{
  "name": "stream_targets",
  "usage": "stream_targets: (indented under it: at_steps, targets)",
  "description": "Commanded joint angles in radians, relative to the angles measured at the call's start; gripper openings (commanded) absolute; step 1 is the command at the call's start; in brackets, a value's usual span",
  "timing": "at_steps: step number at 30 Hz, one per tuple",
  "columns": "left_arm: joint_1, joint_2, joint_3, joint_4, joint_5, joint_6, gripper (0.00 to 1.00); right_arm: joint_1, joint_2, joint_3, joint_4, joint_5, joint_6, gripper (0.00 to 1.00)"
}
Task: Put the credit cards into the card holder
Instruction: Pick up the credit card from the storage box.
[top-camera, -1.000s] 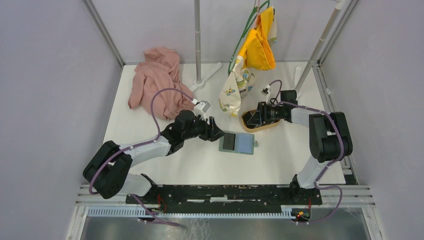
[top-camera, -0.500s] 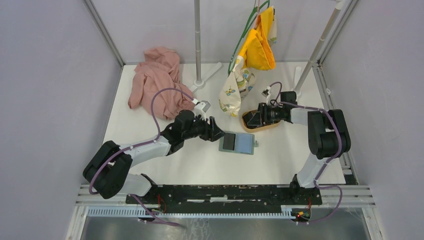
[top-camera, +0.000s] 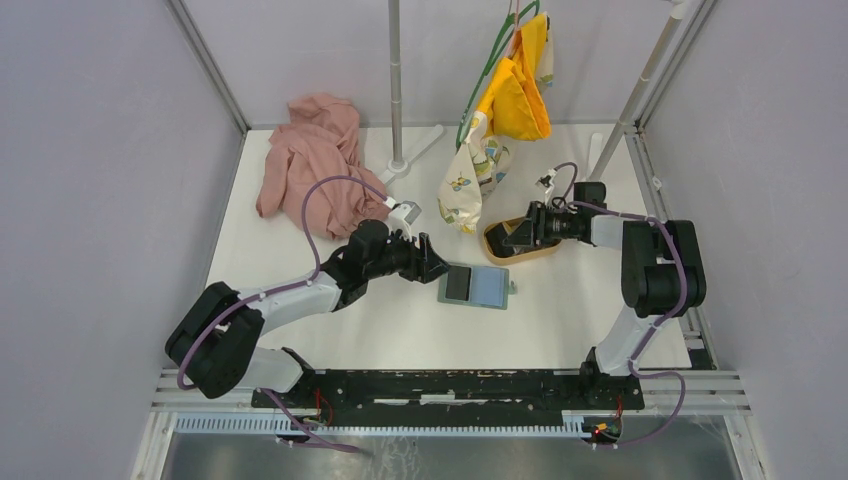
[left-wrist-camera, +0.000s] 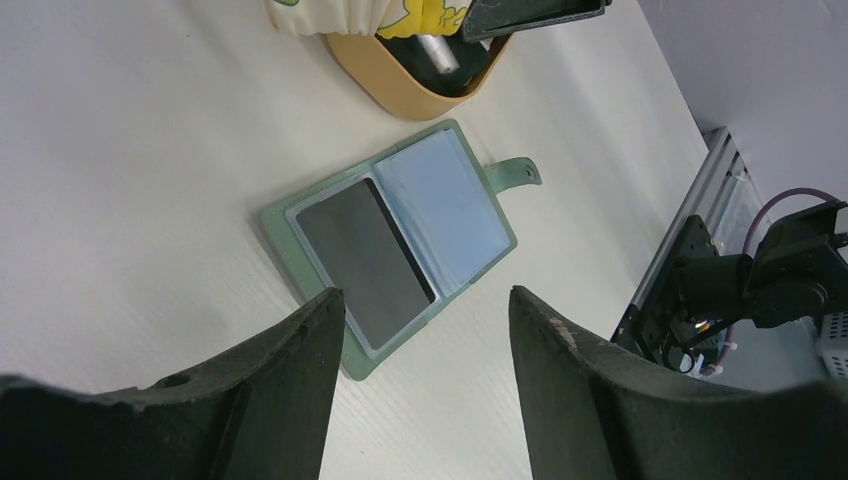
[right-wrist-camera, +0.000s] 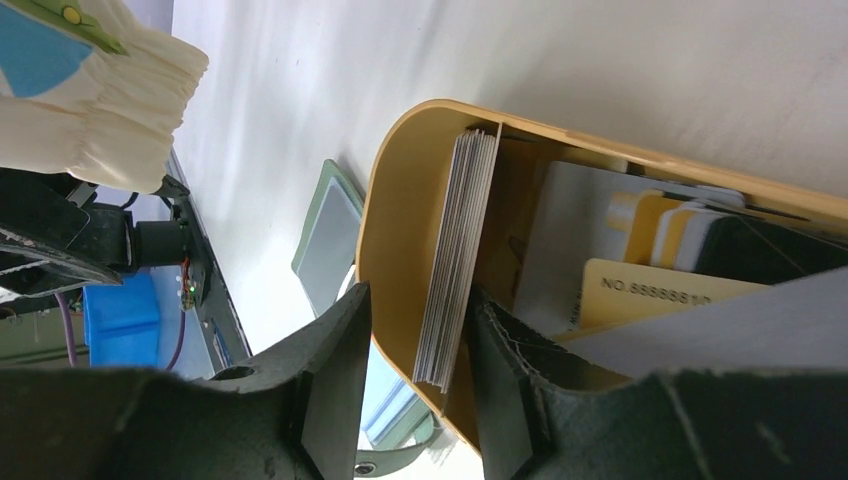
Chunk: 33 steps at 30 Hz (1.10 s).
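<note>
Left gripper (top-camera: 432, 262): fingers wide apart, holding nothing, hanging low over the table (top-camera: 400, 330).
Wallet (left-wrist-camera: 400, 240): green, lies open and flat on the table, just ahead of the left fingertips. In the left wrist view its near corner sits between the two fingers (left-wrist-camera: 300, 370), but I cannot tell if it is touched.
Black card (left-wrist-camera: 365, 255): lies in the wallet half that is nearer to the left fingers.
Other wallet half: a pale clear pocket (left-wrist-camera: 440, 200), farther from the left fingers. A small strap (left-wrist-camera: 515, 172) sticks out at its far edge.
Right gripper (right-wrist-camera: 415, 295): reaches into one end of the wooden tray (right-wrist-camera: 400, 200), fingers about half apart.
Stack of cards (right-wrist-camera: 460, 250): pale, stands on edge against the end wall of the tray, between the two right fingers. One finger (right-wrist-camera: 495, 370) meets the lower end of the stack. On the other side a strip of tray shows between finger and stack. I cannot tell if the stack is really clamped.
More cards: a yellow card (right-wrist-camera: 640, 290) with printed numbers and some pale ones lie flat in the tray, beyond the right fingers.
Tray and wallet: near each other, not touching. The tray is on the far side of the wallet from the left fingers.
Pink cloth (top-camera: 310, 160): in a heap, well apart from both grippers.
Yellow cloth (top-camera: 515, 95): hangs above the far part of the table.
</note>
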Motion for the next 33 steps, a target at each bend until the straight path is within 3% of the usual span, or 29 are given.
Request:
stream_targets:
  at_steps: [1,11,20,27,33]
  targets:
    - [-0.006,-0.033,0.022,0.036,0.009,-0.016,0.68,-0.039,-0.029,0.016,0.021,-0.026,-0.003,0.45]
    - [-0.006,-0.05,0.01,0.036,0.008,-0.018,0.68,-0.074,-0.012,0.022,-0.026,0.038,-0.045,0.29]
    - [-0.006,-0.072,-0.002,0.035,0.004,-0.022,0.68,-0.095,-0.029,0.021,-0.025,0.047,-0.044,0.02]
    - [-0.005,-0.106,-0.034,0.135,0.027,-0.1,0.69,-0.149,-0.111,0.008,-0.027,0.078,-0.064,0.0]
    - [-0.005,-0.131,-0.09,0.297,0.04,-0.225,0.87,-0.177,-0.172,0.003,-0.049,0.084,-0.106,0.0]
